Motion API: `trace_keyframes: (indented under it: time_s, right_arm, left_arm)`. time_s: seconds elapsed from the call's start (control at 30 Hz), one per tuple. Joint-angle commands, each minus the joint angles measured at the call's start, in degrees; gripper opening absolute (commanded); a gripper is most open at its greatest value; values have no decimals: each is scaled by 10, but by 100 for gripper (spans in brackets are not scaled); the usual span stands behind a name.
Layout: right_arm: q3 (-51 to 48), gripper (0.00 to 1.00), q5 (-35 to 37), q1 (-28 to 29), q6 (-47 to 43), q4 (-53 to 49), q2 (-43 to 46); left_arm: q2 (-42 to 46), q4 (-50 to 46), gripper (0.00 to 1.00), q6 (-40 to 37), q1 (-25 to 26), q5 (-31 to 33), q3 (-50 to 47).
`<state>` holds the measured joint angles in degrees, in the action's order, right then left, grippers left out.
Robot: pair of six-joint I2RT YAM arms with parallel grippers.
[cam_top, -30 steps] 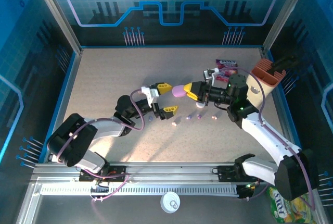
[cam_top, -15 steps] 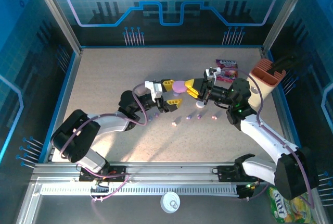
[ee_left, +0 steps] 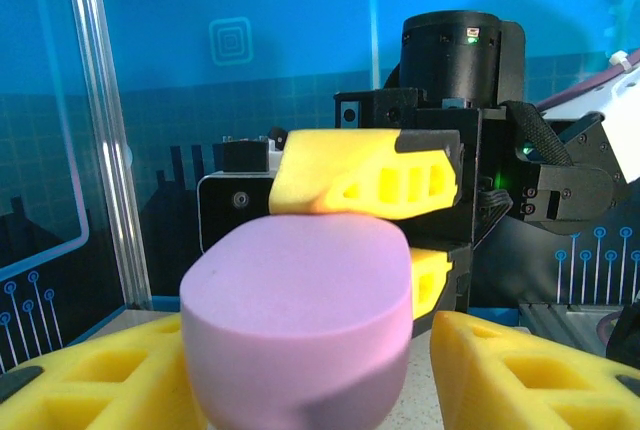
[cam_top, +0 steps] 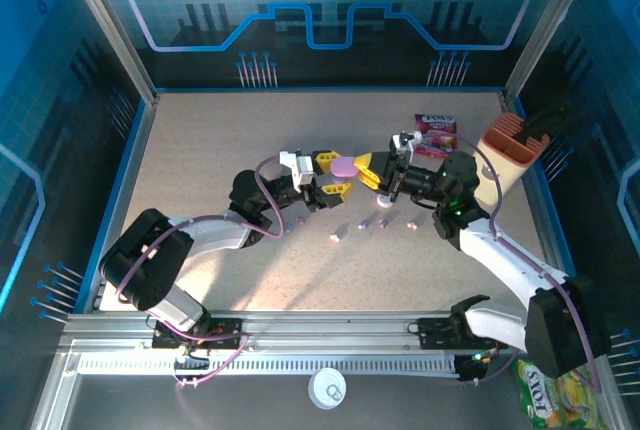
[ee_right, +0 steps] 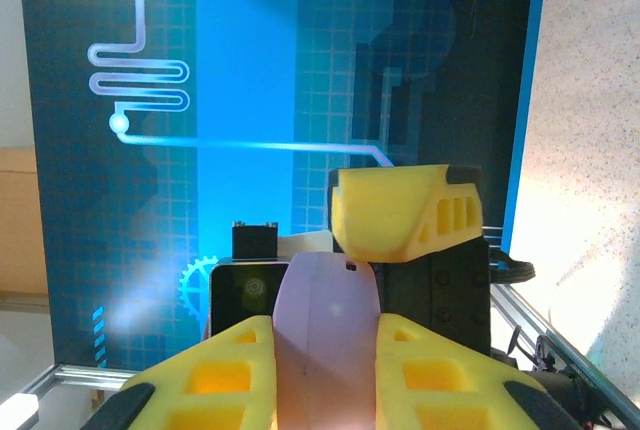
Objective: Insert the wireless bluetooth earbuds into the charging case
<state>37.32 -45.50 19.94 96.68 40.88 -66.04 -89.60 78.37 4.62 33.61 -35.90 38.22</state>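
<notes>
Top external showed the speckled table (cam_top: 200, 150), where both arms met just past its centre. The left gripper (cam_top: 333, 176) had its yellow fingers spread to either side of the purple charging case (cam_top: 343, 165); the left wrist view showed one finger just clear of it. The right gripper (cam_top: 364, 171), at 3 o'clock of the case, pinched it between both fingers. A tan holder (cam_top: 505, 150) stood at 3 o'clock of the case and a snack packet (cam_top: 436, 130) lay at 2 o'clock. The earbuds (cam_top: 382, 224) lay loose in a row on the table at 5 o'clock of the case, touching neither gripper.
</notes>
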Motion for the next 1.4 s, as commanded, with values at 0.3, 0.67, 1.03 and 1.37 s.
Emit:
trace_keyframes:
  time_s: [0.3,0.67,1.03,1.37]
  right_arm:
    - [-7,15,-8,3,2,29,-6]
    - [11,51,5,-12,-81,-95,28]
    - [125,75,109,-26,-569,-485,112]
    - [222,81,298,159,-1028,-643,99]
  left_arm:
    - [-7,20,40,11,4,-24,14]
    - [-5,20,33,15,5,-30,4]
    - [18,-12,34,17,3,-32,-43]
    - [51,-78,35,15,2,-67,-61]
